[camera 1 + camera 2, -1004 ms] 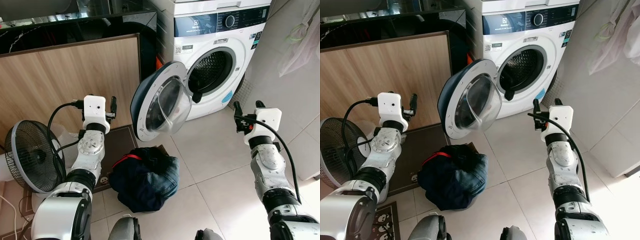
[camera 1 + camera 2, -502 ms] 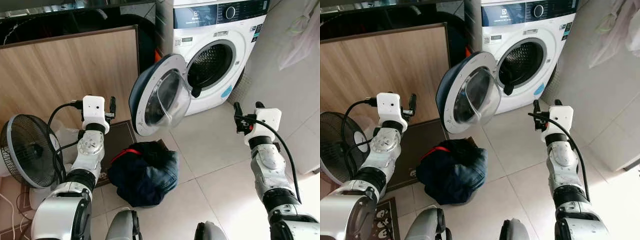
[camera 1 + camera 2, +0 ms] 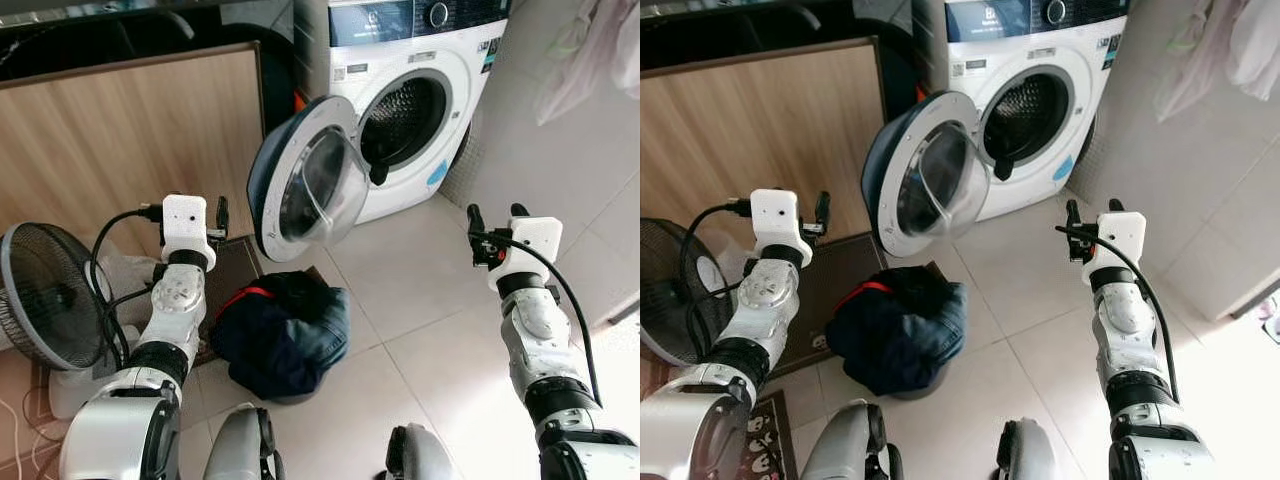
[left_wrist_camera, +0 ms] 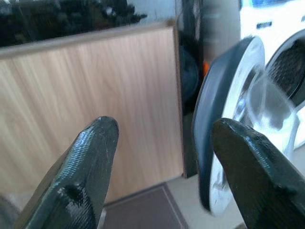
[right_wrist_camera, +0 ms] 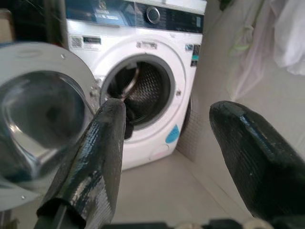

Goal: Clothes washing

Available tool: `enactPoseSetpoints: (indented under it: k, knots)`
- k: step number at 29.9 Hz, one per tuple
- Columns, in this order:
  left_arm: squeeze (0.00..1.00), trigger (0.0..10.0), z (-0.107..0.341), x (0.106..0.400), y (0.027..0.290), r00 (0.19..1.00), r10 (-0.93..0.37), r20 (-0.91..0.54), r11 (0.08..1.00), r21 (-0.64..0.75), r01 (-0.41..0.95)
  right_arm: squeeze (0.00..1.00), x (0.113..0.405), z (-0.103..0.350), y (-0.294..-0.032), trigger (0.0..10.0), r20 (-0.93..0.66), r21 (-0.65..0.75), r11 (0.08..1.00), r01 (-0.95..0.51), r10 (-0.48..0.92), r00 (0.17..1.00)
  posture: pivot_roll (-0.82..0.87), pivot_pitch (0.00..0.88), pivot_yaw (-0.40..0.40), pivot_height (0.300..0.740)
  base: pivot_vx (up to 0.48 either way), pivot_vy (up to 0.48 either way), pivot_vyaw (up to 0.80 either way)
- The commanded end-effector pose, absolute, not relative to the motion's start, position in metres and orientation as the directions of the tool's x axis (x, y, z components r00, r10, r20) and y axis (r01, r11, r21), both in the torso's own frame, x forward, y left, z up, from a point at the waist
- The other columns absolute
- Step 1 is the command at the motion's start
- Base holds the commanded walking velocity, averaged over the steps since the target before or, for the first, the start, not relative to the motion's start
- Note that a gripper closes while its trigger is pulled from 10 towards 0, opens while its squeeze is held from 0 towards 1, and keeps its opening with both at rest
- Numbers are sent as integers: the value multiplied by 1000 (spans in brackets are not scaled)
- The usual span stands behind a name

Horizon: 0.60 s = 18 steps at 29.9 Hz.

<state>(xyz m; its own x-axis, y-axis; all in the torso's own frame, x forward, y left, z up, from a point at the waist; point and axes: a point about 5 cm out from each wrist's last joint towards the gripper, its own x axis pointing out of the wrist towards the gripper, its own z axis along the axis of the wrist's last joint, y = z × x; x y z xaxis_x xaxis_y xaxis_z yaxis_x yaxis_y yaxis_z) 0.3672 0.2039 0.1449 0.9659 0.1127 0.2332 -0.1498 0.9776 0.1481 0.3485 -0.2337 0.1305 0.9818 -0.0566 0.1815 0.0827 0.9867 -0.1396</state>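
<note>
A white front-loading washing machine (image 3: 420,60) stands ahead with its round door (image 3: 305,180) swung wide open to the left and its drum (image 3: 402,118) dark inside. On the tiled floor below the door lies a pile of dark blue clothes (image 3: 283,332) with a red strap. My left gripper (image 3: 218,215) is raised to the left of the pile and door, open and holding nothing. My right gripper (image 3: 492,215) is raised to the right of the machine, open too. The right wrist view looks at the drum (image 5: 143,93) between its fingers (image 5: 97,157).
A wooden panel (image 3: 130,140) stands at the left, with a black standing fan (image 3: 50,300) in front of it and a dark mat (image 3: 225,275) on the floor. Light garments (image 3: 590,50) hang on the tiled wall at the right. Bare tiles (image 3: 420,300) lie between the pile and my right arm.
The whole picture has shifted, so the camera has moved: the machine and pile sit a little further left and higher. Both grippers have moved lower and a little sideways but stay raised, still open.
</note>
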Motion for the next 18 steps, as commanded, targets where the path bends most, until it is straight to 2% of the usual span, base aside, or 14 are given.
enactPoseSetpoints:
  k: [1,7,8,9,11,12,16,18]
  knots:
    - [0,10000,140,364,214,966,148,211,975,135,-178,0,346,127,-234,10000,170,-142,987,81,-56,984,70,188,-18,612,0,0,0]
    - [0,10000,144,352,260,946,250,204,956,99,-274,0,340,118,-229,10000,156,-136,988,75,-54,986,127,194,8,612,0,0,0]
    - [0,10000,149,351,269,938,277,209,952,72,-297,0,340,117,-229,10000,154,-133,988,78,-57,986,137,193,11,612,0,0,0]
    - [0,10000,162,348,288,899,365,241,929,-38,-368,0,341,117,-229,10000,150,-132,988,79,-58,987,145,195,12,612,0,0,0]
    - [0,10000,165,346,296,885,399,240,917,-85,-390,0,340,116,-229,10000,149,-133,988,78,-58,987,154,197,13,612,0,0,0]
    - [0,10000,172,342,306,875,402,268,912,-34,-409,0,340,116,-232,10000,145,-136,987,82,-62,988,156,198,14,612,0,0,0]
    - [0,10000,172,341,300,898,336,285,929,60,-366,0,338,117,-236,10000,153,-135,987,92,-71,986,157,205,15,612,0,0,0]
    - [0,10000,163,341,280,932,236,273,944,161,-287,0,332,115,-242,10000,163,-136,984,118,-95,982,155,207,17,612,0,0,0]
